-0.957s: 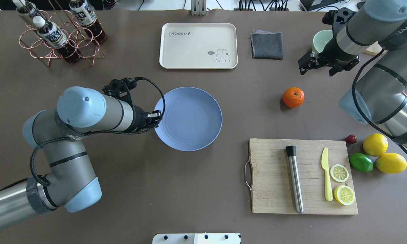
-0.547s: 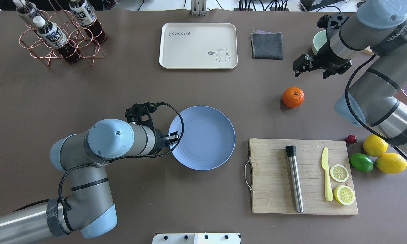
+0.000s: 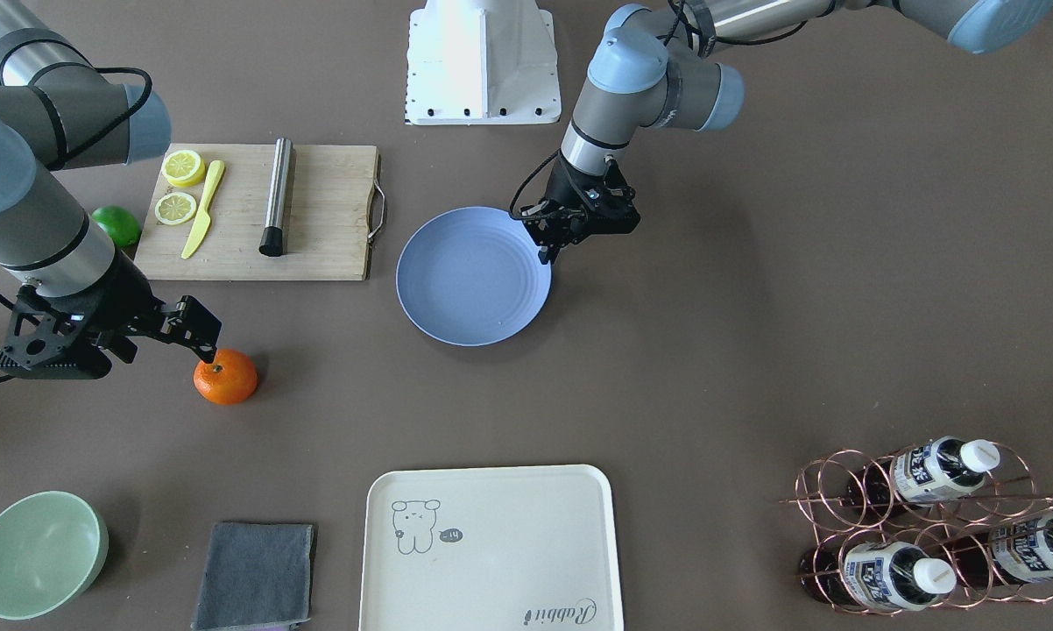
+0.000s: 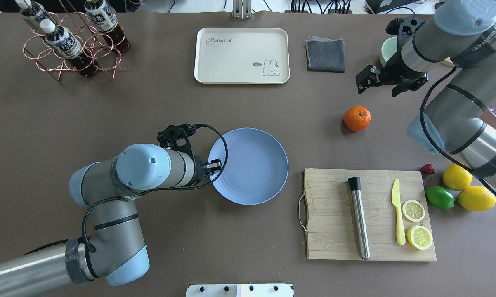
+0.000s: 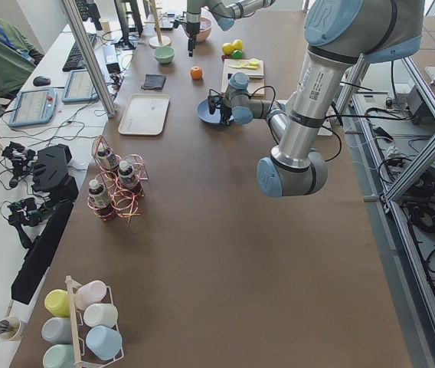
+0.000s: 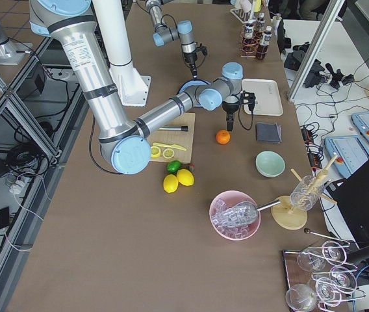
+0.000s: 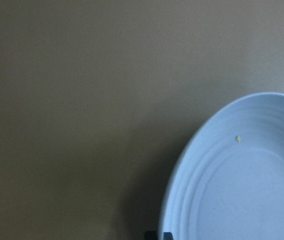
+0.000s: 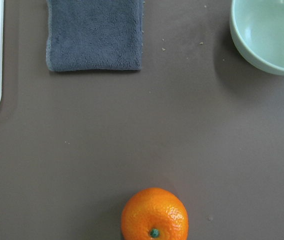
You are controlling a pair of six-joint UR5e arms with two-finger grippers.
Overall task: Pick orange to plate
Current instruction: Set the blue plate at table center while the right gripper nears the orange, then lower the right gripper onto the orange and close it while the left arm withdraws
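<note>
The orange lies on the brown table at the right, its green stem dimple facing up in the right wrist view. My right gripper hovers a little beyond it, open and holding nothing; in the front view it hangs just over the orange. The periwinkle-blue plate sits mid-table, holding nothing. My left gripper is shut on the plate's left rim. In the front view this grip is at the right edge of the plate.
A wooden cutting board with a steel rod, yellow knife and lemon slices lies right of the plate. Two lemons and a lime are beside it. The green bowl, grey cloth, cream tray and bottle rack line the far side.
My left gripper has dragged the plate to the right and toward the robot, slowing in the last half second. My right gripper has shifted slightly left and toward the robot, staying beyond the orange.
</note>
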